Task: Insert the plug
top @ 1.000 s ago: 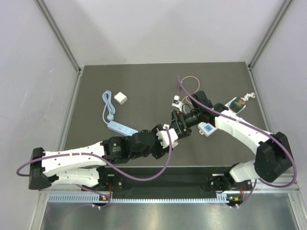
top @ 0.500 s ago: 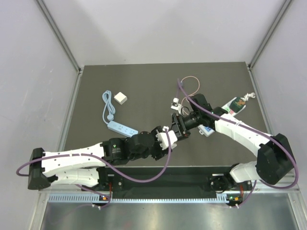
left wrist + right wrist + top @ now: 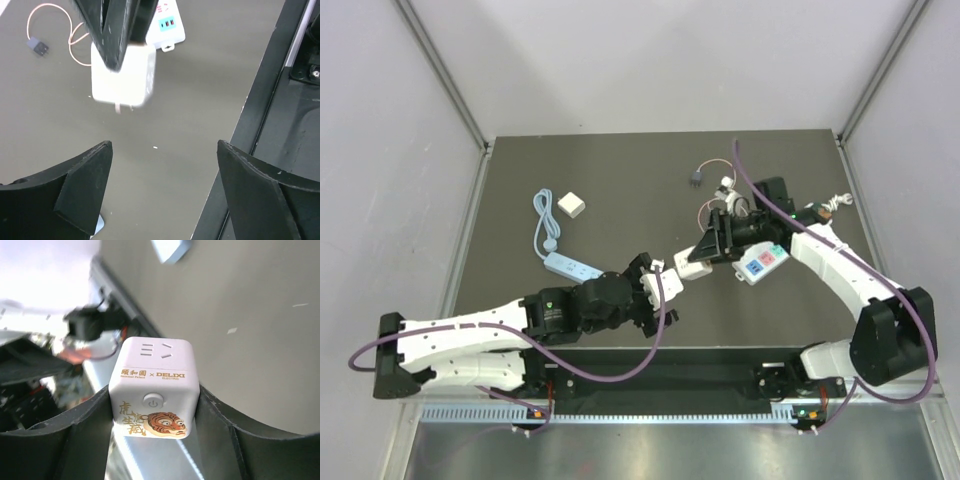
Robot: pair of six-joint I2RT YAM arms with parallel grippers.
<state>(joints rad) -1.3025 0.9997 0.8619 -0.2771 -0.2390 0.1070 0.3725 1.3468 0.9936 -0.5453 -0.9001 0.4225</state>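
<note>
The cube adapter (image 3: 155,365) is smooth white plastic with a soft satin sheen — its tiger print lies flat on the face. The table (image 3: 620,170) is matt dark grey, faintly speckled. The left gripper (image 3: 164,150) is matt black plastic. The plug (image 3: 37,46) has a dull grey plastic head and a smooth pink cable sheath.

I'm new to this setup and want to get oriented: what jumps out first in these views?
The white cube with a tiger print, clamped in the right gripper over the middle of the table, stands out first. Facing it, the left gripper gapes open and empty. The small dark plug on its pink cable lies loose farther back.
</note>
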